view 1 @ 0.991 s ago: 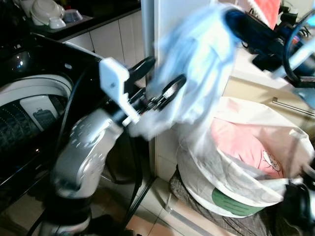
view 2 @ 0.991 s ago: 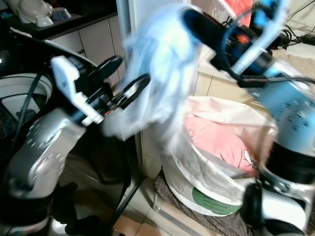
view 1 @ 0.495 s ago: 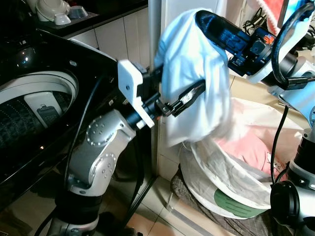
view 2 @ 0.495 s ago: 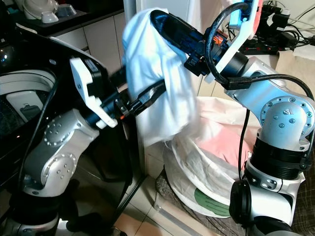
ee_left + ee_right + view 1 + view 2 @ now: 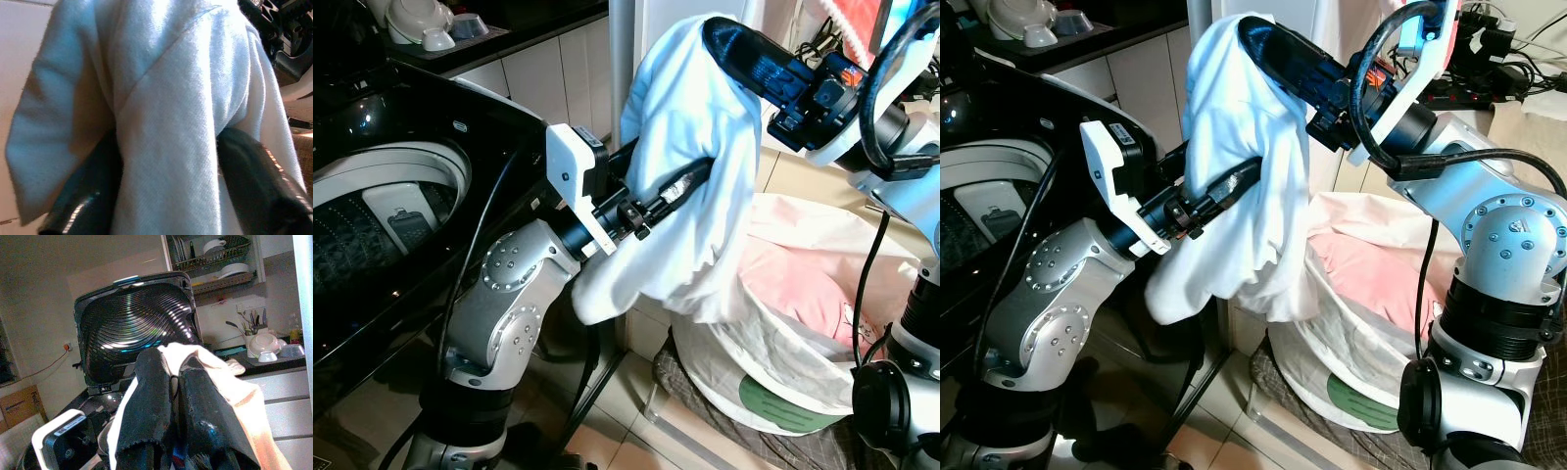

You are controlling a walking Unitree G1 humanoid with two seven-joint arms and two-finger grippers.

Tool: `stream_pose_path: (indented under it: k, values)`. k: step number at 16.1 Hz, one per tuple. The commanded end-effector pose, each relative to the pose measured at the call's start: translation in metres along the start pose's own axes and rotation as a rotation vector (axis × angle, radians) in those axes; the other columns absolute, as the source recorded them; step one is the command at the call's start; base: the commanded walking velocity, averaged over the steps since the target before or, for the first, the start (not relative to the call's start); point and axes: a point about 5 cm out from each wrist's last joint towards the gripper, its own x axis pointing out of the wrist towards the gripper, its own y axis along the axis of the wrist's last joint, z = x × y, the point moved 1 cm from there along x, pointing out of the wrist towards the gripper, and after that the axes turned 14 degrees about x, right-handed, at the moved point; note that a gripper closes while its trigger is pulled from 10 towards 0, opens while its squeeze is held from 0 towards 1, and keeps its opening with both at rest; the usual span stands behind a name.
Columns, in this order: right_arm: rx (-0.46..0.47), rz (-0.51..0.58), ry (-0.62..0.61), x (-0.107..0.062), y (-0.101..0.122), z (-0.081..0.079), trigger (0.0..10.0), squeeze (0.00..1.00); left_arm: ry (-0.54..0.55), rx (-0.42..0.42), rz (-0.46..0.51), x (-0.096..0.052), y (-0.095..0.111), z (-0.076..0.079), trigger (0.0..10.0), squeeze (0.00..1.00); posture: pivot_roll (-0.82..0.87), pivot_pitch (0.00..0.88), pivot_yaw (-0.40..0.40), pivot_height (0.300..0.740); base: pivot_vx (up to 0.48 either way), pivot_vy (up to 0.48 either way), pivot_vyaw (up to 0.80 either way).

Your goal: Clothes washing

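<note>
White garment [image 5: 695,186] between both tools

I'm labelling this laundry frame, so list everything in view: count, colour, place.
Garment: one, pale blue-white, held up between both grippers above the basket.
Laundry basket: one, white with a green label, on the floor at right.
Pink laundry: one heap, inside the basket.
Washing machine: one, black, lid up, at left.
Dishes: several, white, on the counter behind the machine.
Left gripper: black fingers either side of a fold of the garment.
Right gripper: black, shut on the garment's top.
</note>
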Motion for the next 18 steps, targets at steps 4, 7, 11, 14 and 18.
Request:
stream_pose_path:
  k: [4, 7, 11, 14, 18]
  values:
    - [-0.013, 0.009, 0.03, 0.003, 0.003, -0.007, 0.0, 0.0, 0.008, 0.018, -0.009, -0.003, 0.002, -0.007, 0.0, 0.0, 0.0, 0.0, 0.002, 0.74, 0.0, 0.0, 0.0]
    - [-0.011, 0.01, 0.026, 0.003, 0.002, -0.006, 0.0, 0.0, 0.015, 0.022, -0.013, -0.005, 0.002, -0.01, 0.0, 0.0, 0.0, 0.0, 0.003, 0.74, 0.0, 0.0, 0.0]
    - [-0.015, 0.009, 0.021, 0.003, 0.002, -0.006, 0.0, 0.0, 0.013, 0.025, -0.02, -0.004, 0.002, -0.012, 0.0, 0.0, 0.0, 0.0, 0.004, 0.74, 0.0, 0.0, 0.0]
    - [-0.015, 0.009, 0.017, 0.004, 0.002, -0.005, 0.0, 0.0, 0.034, 0.043, -0.032, -0.004, 0.001, -0.016, 0.0, 0.0, 0.0, 0.0, 0.004, 0.74, 0.0, 0.0, 0.0]
    - [-0.004, 0.013, 0.015, 0.004, 0.001, -0.004, 1.6, 0.8, 0.108, 0.114, -0.083, -0.007, -0.001, -0.034, 0.0, 0.0, 0.0, 0.0, 0.003, 0.74, 0.0, 0.0, 0.0]
